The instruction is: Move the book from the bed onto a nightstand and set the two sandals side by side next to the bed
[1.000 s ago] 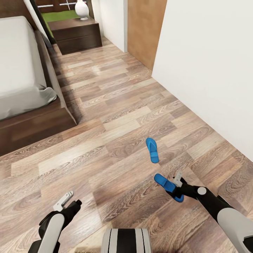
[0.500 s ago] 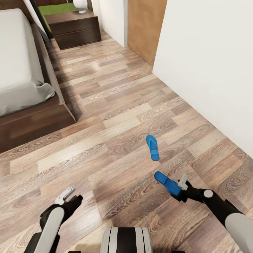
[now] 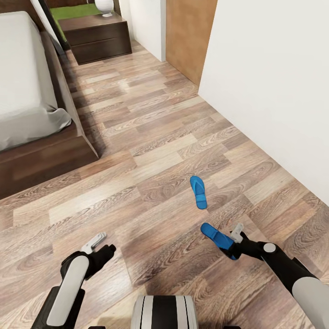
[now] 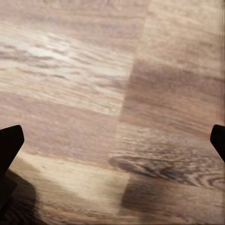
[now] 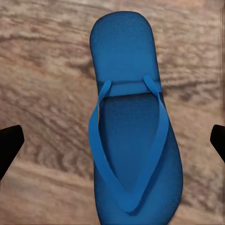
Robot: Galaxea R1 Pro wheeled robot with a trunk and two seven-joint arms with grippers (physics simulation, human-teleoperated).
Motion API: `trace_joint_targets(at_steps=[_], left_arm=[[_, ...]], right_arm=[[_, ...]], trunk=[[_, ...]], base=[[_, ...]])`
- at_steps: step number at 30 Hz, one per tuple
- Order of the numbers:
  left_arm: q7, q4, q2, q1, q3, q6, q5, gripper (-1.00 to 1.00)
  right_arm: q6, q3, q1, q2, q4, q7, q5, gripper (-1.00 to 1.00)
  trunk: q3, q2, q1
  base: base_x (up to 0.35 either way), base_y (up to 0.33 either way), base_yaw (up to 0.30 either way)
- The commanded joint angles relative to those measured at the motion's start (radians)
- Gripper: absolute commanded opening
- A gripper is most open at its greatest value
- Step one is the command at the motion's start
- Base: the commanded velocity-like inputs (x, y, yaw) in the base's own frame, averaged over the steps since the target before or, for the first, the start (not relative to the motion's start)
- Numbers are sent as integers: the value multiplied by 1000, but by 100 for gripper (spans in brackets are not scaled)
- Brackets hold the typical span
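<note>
Our left gripper sits at seven o'clock, jaws spread wide; our right gripper reaches at five o'clock, jaws parted.

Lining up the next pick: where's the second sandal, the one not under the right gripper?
In the head view the farther sandal lies flat on the wood floor, just beyond the nearer sandal at the right gripper, well right of the bed.

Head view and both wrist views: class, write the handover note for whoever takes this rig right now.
Right gripper: open, jaws either side of the near sandal on the floor, not yet gripping.
Left gripper: open, empty, over bare planks.
Far sandal: on the floor, apart from the first, well away from the bed.
Nightstand: beyond the bed.
Done: nothing visible.
Left: both sandals beside the bed; book onto a nightstand.
</note>
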Motion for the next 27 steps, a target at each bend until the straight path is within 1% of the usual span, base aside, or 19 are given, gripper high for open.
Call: trace_joint_targets(at_steps=[1, 4, 11, 12, 13, 23, 25, 27], left_arm=[[15, -1, 0, -6, 0, 9, 13, 100], [20, -1, 0, -23, 0, 25, 30, 100], [20, -1, 0, -59, 0, 29, 70, 100], [20, -1, 0, -59, 0, 29, 70, 100], [14, -2, -1, -53, 6, 24, 65, 100], [-42, -3, 55, 3, 62, -30, 4, 100], [-53, -3, 56, 14, 73, -40, -8, 100], [-64, -3, 57, 25, 84, -51, -20, 100]], right_arm=[[-2, 2, 0, -1, -6, -1, 5, 100], [15, 2, 0, -1, -23, -1, -12, 100], [55, 2, 0, -1, -62, -1, -14, 100], [60, 2, 0, -1, -68, -1, -14, 100], [54, 2, -6, 5, -74, -7, -8, 100], [-2, -2, -62, 62, -17, -63, 46, 100], [-13, -2, -68, 70, -6, -74, 57, 100], [-24, -2, -69, 71, 5, -85, 68, 100]], trunk=[[-1, 0, 0], [-1, 0, 0], [-1, 0, 0], [-1, 0, 0], [-1, 0, 0], [-1, 0, 0], [-1, 0, 0], [-1, 0, 0]], base=[[0, 0, 0], [0, 0, 0], [0, 0, 0], [0, 0, 0], [0, 0, 0], [0, 0, 0], [0, 0, 0], [0, 0, 0]])
